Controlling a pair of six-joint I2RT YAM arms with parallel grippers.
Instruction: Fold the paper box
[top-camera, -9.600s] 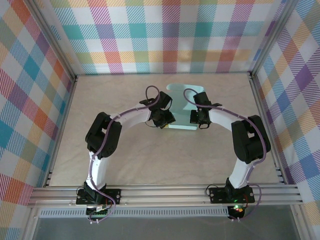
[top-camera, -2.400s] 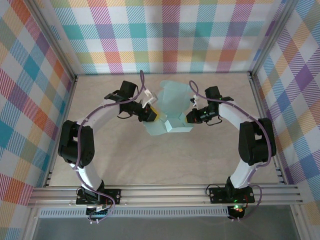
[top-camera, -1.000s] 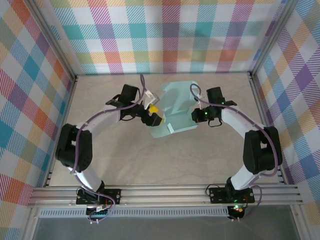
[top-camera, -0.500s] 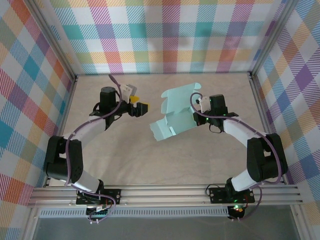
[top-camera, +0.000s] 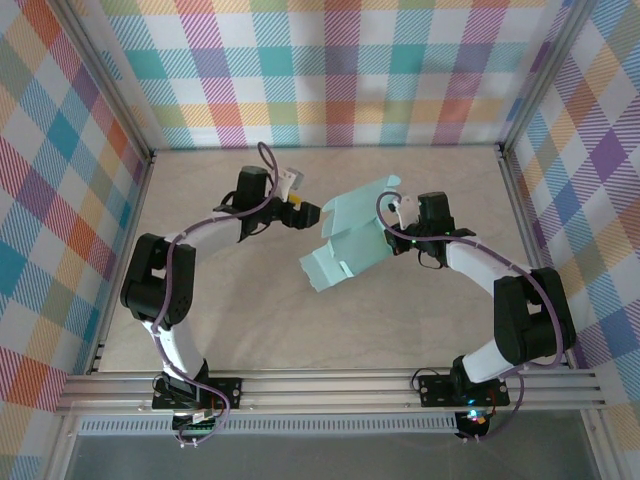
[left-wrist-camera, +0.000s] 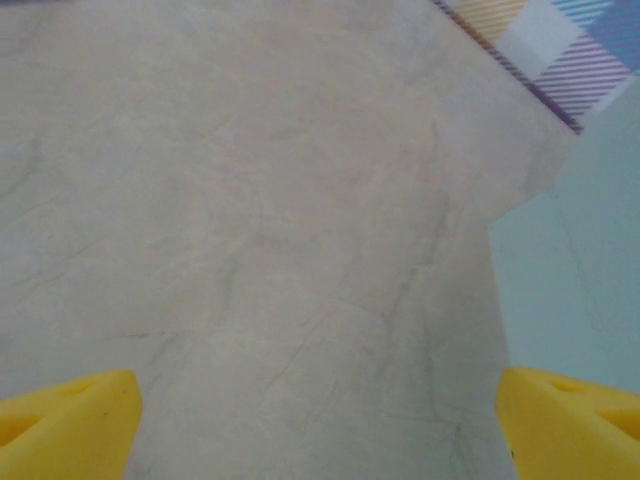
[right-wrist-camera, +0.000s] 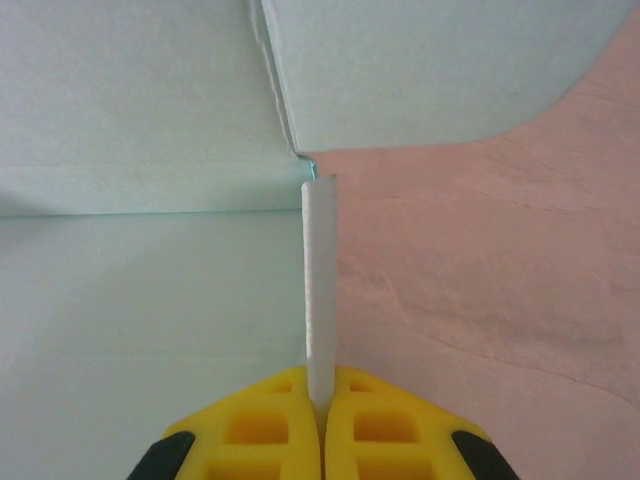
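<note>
Mid-table, my right gripper (right-wrist-camera: 322, 392) is clenched on a thin flap, seen edge-on, of the pale mint die-cut card box blank (top-camera: 348, 243). The blank lies half-opened and skewed at the table's centre, and my left gripper (top-camera: 303, 210) hangs released, yellow fingers (left-wrist-camera: 62, 418) spread wide, just beside its far-left flap. To fold well, I judge the right should hold its pinch steady while the left takes the loose flap squarely at its crease, since thin card buckles easily. Beneath is a pale beige marbled tabletop (top-camera: 250, 320); beyond, pastel plaid walls (top-camera: 340, 70) enclose the cell.

Mint paper box (top-camera: 347, 248), beige table (top-camera: 250, 310), plaid walls (top-camera: 330, 70).
</note>
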